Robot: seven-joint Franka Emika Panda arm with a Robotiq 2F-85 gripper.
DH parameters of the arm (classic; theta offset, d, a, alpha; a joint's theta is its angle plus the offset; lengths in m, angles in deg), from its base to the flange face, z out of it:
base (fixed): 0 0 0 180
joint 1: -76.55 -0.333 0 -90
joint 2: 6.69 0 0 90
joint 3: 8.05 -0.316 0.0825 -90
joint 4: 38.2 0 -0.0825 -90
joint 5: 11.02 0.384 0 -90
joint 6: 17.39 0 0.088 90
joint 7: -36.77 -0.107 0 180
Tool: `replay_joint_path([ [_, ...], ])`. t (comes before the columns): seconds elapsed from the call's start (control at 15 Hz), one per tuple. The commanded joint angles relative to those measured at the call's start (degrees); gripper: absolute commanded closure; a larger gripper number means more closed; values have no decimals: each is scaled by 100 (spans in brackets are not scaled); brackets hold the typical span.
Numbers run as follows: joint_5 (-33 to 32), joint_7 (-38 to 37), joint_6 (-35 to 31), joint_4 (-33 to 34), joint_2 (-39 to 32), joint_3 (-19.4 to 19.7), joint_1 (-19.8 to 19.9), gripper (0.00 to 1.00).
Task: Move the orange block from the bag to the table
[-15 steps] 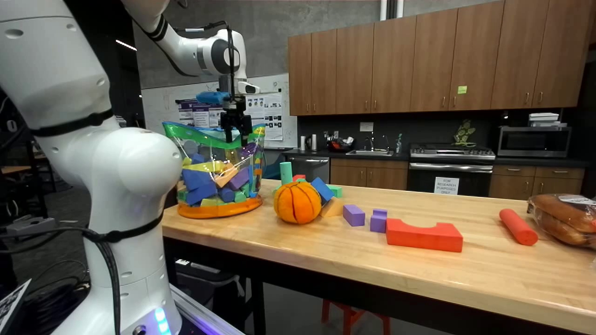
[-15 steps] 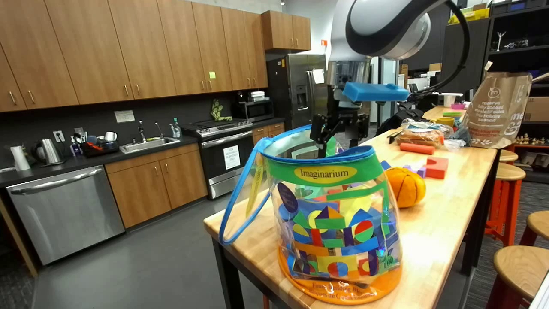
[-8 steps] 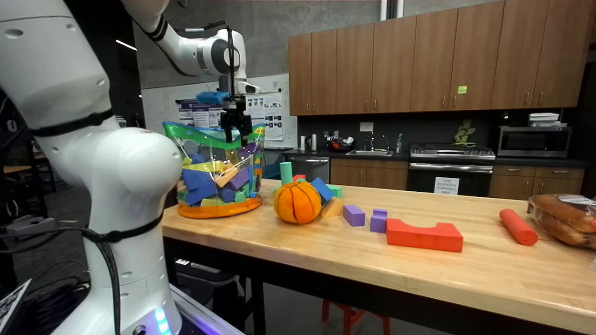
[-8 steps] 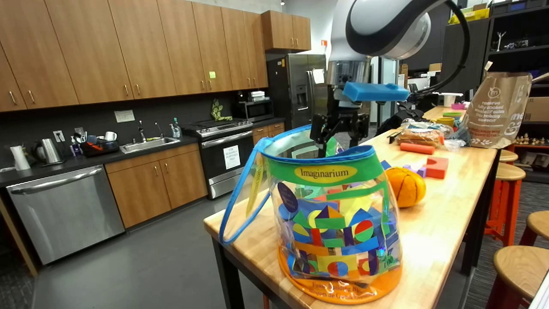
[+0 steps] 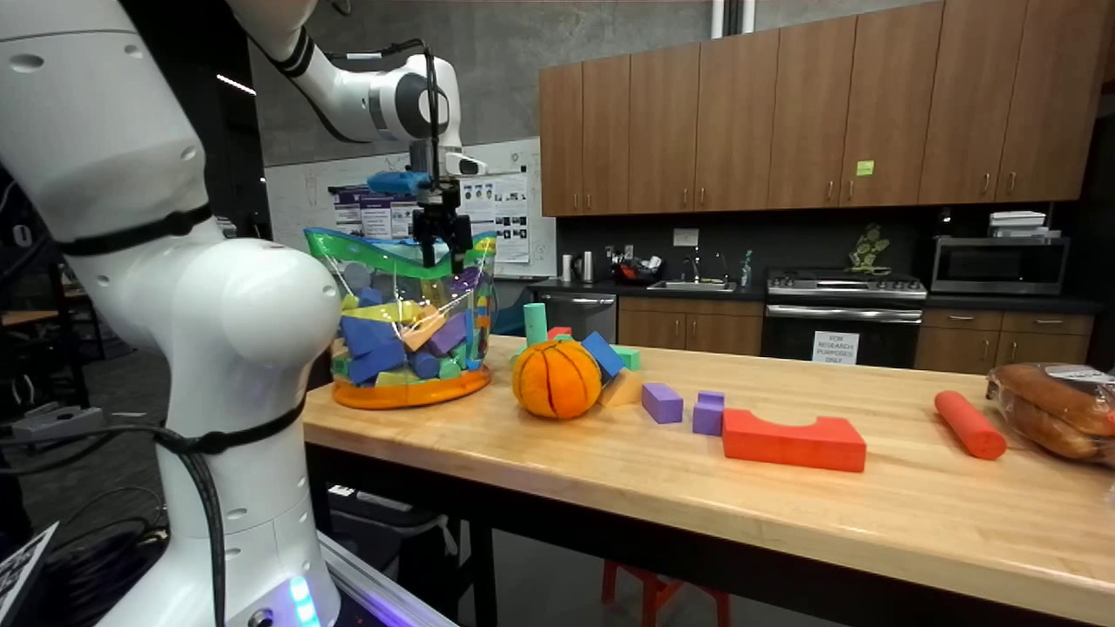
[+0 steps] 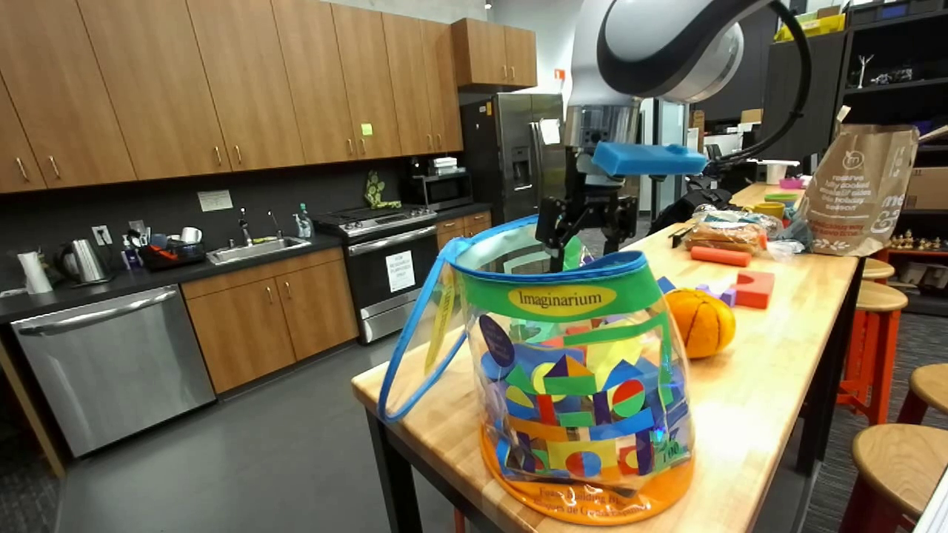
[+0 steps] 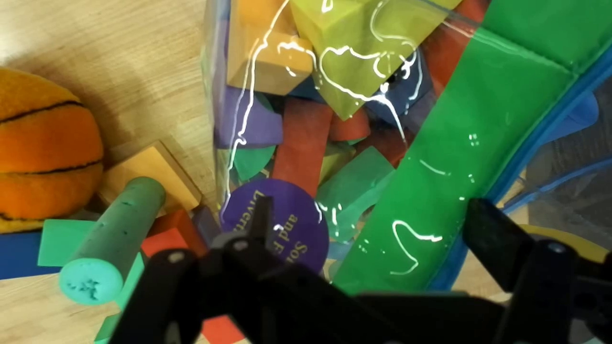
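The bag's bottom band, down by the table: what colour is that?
Orange. The bag's bottom band shows best in an exterior view.

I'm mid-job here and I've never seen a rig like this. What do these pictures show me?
The white jointed robot arm is the machine; the black two-fingered gripper is its hand. Two pictures come from cameras standing outside it, the close-up from a camera on its wrist.

On the long light-wood table stands a clear plastic bag with a green band and orange base, holding many coloured blocks; an orange angular block shows through its wall. Outside it are an orange plush ball with black lines, a teal cylinder, small purple blocks, a red arch-shaped block and a red cylinder.

The gripper is open: its fingers stand apart, with the bag's green band between them in the wrist view. No block shows in its grip.
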Motion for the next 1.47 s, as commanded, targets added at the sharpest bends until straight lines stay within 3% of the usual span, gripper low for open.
replay_joint_path([
  [0.0, -251, -52, 141, 95, 81, 28, 31, 0],
  [0.67, -1359, -55, 799, 1055, 770, -23, 302, 0],
  [1.4, -1895, 182, 279, 1840, -69, -790, -92, 0],
])
